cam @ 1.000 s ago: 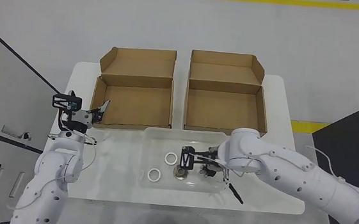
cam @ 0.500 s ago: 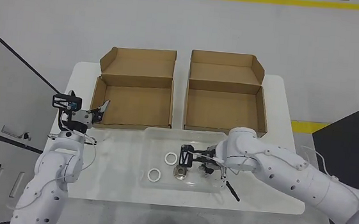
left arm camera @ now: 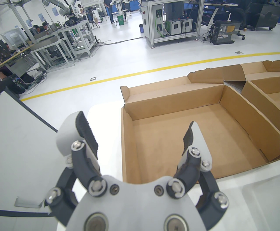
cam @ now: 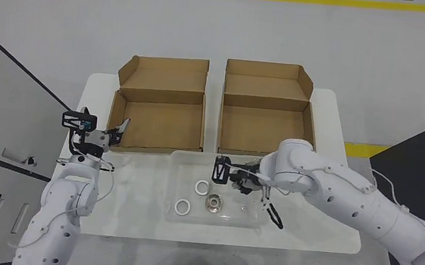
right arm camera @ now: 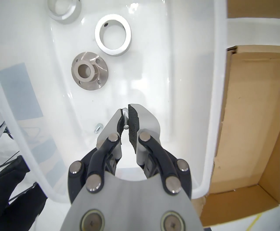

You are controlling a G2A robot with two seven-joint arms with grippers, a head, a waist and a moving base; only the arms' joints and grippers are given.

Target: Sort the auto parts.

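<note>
Step in hand: pick done; a small bolt (right arm camera: pixel 125 118) was pinched in the right gripper (right arm camera: pixel 125 109), narrow around it, over the white tray (right arm camera: pixel 219 65) at the table's near edge.
Left in tray: flange (right arm camera: pixel 89 70), two rings, loose bolt (right arm camera: pixel 98 128).
Left gripper (left arm camera: pixel 136 122): wide, empty, by the left box (cam: pixel 156 124).
Next move: carry to the correct box; probably the right box (cam: pixel 266 129) nearby.
</note>
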